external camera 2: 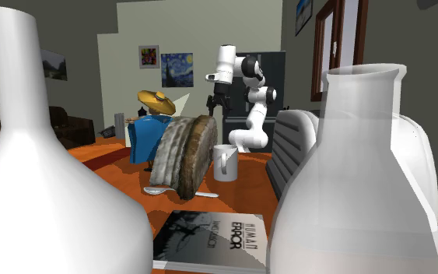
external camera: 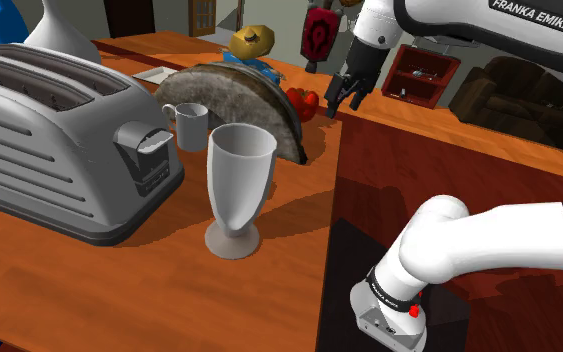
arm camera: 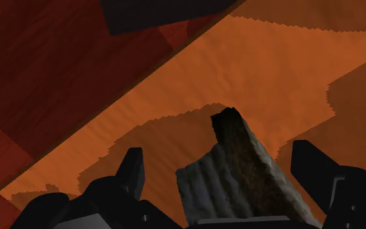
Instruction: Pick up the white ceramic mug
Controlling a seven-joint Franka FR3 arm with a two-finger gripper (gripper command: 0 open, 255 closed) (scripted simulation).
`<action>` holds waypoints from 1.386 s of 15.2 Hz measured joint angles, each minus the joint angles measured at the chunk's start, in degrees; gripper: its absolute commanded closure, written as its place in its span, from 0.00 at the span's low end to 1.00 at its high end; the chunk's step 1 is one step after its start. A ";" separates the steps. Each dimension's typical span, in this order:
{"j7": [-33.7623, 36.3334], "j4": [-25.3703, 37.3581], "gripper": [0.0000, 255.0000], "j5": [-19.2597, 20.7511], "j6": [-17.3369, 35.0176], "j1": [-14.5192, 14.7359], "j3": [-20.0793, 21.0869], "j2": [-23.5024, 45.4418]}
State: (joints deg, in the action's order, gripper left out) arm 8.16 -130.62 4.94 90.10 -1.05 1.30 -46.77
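At the shoulder view's far left you have a grey toaster (external camera: 59,140) lying on the orange wood surface (external camera: 99,290). Just to its right stands your mug (external camera: 191,125), white and upright, in the gap between the toaster and a grey ribbed arch (external camera: 254,95). A pale goblet (external camera: 239,185) stands in front of the mug, nearer the camera (it partly covers the arch's foot). Right of the arch, a few red round things (external camera: 307,100) sit close against it. Further right again, the white arm (external camera: 409,25) comes down and the jaws hang above the surface near its edge, beside the arch's right end and well apart from the mug. In the wrist view the jaws stand open, wide apart. The tip of the arch rises between them and touches neither one. Below it lie the orange surface and, past its edge, a dark red floor (arm camera: 38,71).
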 measured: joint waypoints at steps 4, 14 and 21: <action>5.07 0.44 0.00 -1.69 1.96 -0.40 2.82 2.45; 28.49 8.18 0.00 -5.26 10.45 -3.80 14.53 18.27; 46.09 19.65 0.00 -2.06 13.91 -6.42 22.04 33.65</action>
State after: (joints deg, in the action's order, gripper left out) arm 54.26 -110.98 2.87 104.01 -7.47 23.34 -13.12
